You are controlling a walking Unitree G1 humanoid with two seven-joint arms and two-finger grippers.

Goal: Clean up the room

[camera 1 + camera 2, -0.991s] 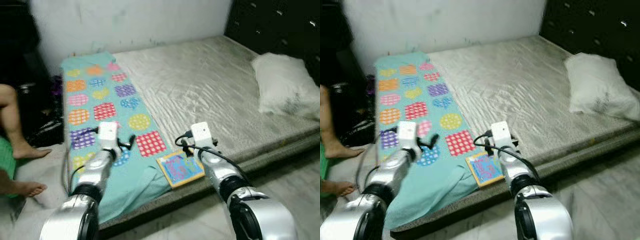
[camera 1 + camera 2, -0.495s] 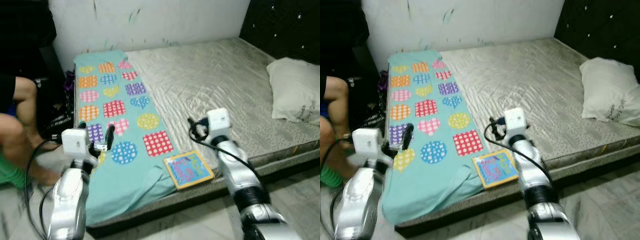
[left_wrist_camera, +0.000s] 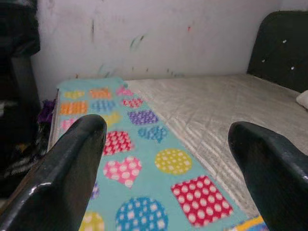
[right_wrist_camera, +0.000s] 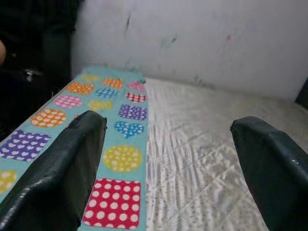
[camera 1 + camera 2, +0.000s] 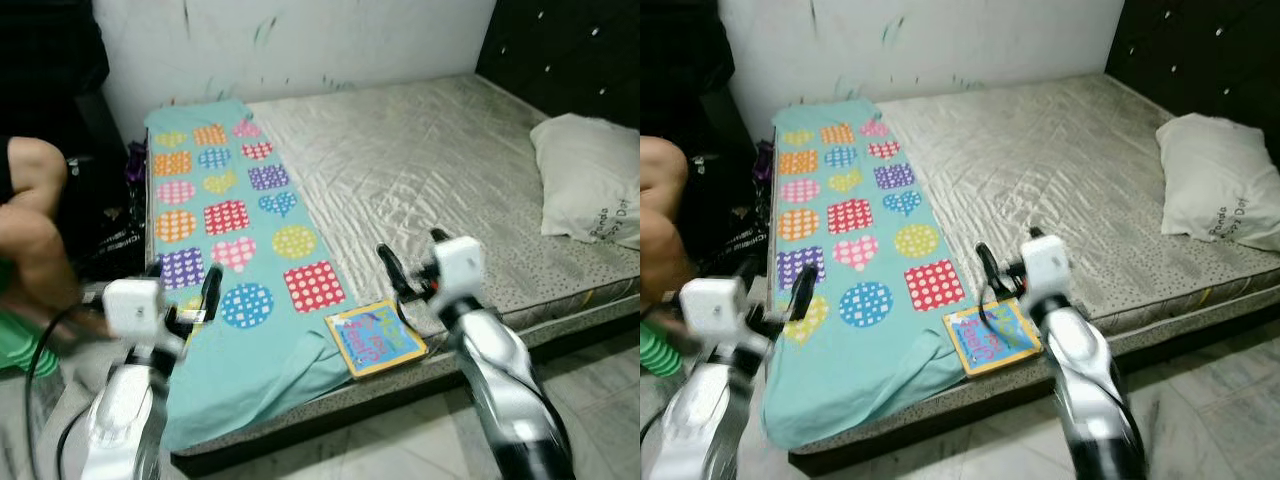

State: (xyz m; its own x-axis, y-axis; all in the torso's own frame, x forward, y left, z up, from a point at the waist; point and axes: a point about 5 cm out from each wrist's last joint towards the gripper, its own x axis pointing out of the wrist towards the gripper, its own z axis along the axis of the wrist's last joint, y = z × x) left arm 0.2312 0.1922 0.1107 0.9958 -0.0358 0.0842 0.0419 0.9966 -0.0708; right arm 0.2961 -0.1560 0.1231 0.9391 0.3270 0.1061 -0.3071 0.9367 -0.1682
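Observation:
A teal blanket (image 5: pixel 225 215) printed with dotted hearts, squares and circles covers the left strip of a grey mattress (image 5: pixel 420 170) and droops over its front edge. A colourful picture book (image 5: pixel 376 338) lies flat at the mattress's front edge, beside the blanket's corner. My left gripper (image 5: pixel 185 285) hovers open over the blanket's near left part, with nothing between its fingers (image 3: pixel 72 159). My right gripper (image 5: pixel 410 250) is open too, held just above and behind the book, pointing along the bed.
A white pillow (image 5: pixel 588 190) lies at the right end of the mattress, below a dark studded headboard (image 5: pixel 570 50). A person's bent leg (image 5: pixel 35 230) is at the far left, with dark clutter (image 5: pixel 110 230) by the wall. Tiled floor (image 5: pixel 400 450) runs along the bed's front.
The camera has pulled back and turned a little. Both arms have risen and spread apart, the left one out toward the blanket's left edge. The person's legs have shifted.

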